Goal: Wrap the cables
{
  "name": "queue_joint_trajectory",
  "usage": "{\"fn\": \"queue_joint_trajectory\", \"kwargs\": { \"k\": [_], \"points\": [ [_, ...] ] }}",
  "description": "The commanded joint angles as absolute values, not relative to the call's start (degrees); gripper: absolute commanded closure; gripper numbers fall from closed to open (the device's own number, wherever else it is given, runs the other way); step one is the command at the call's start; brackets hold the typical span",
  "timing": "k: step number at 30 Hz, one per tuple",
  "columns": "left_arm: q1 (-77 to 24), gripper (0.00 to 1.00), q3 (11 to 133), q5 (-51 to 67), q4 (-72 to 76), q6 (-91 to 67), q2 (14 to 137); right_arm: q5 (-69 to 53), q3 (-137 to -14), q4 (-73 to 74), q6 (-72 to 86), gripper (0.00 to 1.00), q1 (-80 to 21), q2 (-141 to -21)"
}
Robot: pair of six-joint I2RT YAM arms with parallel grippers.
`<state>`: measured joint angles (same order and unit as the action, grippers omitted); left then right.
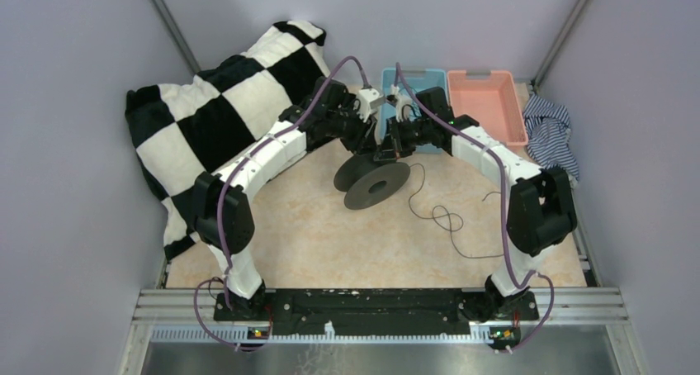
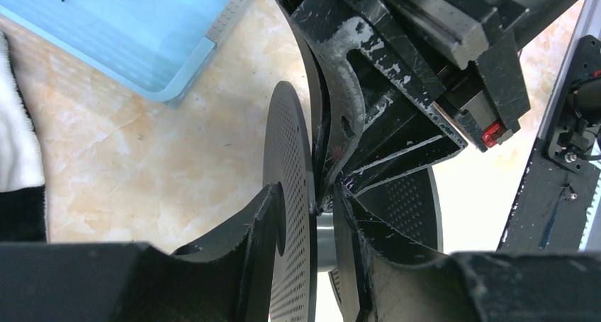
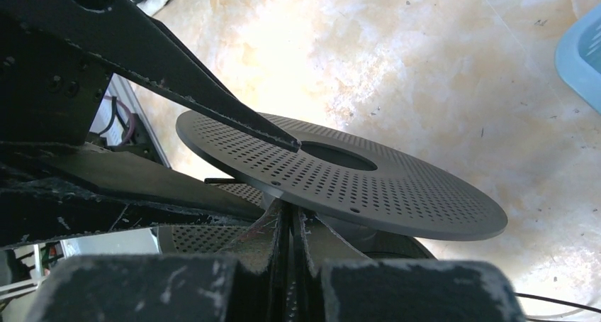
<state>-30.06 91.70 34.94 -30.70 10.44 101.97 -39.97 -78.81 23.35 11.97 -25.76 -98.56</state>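
Left gripper (image 2: pixel 306 193) is closing on one flange of the spool (image 1: pixel 376 183). One finger is lying on the flange's outer face and the other is sitting in the slot between the two flanges. The tips are straddling the perforated disc close to the hub, with the jaws still wider apart than the disc is thick.

Right gripper (image 3: pixel 290 212) is reaching into that same slot from the opposite side, fingertips tucked under the flange and pointing at the hub. Its fingers are pressing almost together, with just a hairline slit between them. I can't tell whether any wire is sitting in that slit.

In the top view both grippers are meeting at the spool's 12 o'clock edge, mid-table. The spool is sitting tilted, not flat, and the hub's centre hole is showing below the fingers.

Cable (image 1: pixel 446 219) is lying loose on the tabletop (image 1: pixel 314 243). It is leaving the spool's 3 o'clock side and curling into a small figure-eight loop at about 4 o'clock. From there it is trailing on toward the right arm at 4 to 5 o'clock. I can't make out where its spool end is going.

Blue bin (image 1: pixel 417 79) and pink bin (image 1: pixel 487 102) are sitting side by side at 12 to 1 o'clock of the spool. Checkered blanket (image 1: pixel 223 111) is lying at 10 o'clock. Striped cloth (image 1: pixel 549 131) is lying at 2 o'clock, just beside the pink bin.
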Motion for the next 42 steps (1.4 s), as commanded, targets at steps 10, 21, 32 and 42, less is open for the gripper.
{"fn": "queue_joint_trajectory", "kwargs": {
  "k": [10,21,32,42],
  "points": [
    [-30.0,0.64,89.7,33.1,-30.4,11.9,98.9,-40.8,-79.9,21.4,12.3,1.0,-26.6,-98.9],
    [-30.0,0.68,90.4,34.7,-29.3,10.4,99.3,-41.0,-80.0,21.4,12.2,1.0,-26.6,-99.0],
    [-30.1,1.0,91.0,34.6,-30.2,10.9,99.4,-40.6,-79.9,21.1,12.5,1.0,-26.6,-98.8],
    [-30.1,1.0,90.6,33.3,-29.8,11.2,97.6,-28.0,-83.4,28.8,12.4,0.06,-25.9,-93.8]
  ]
}}
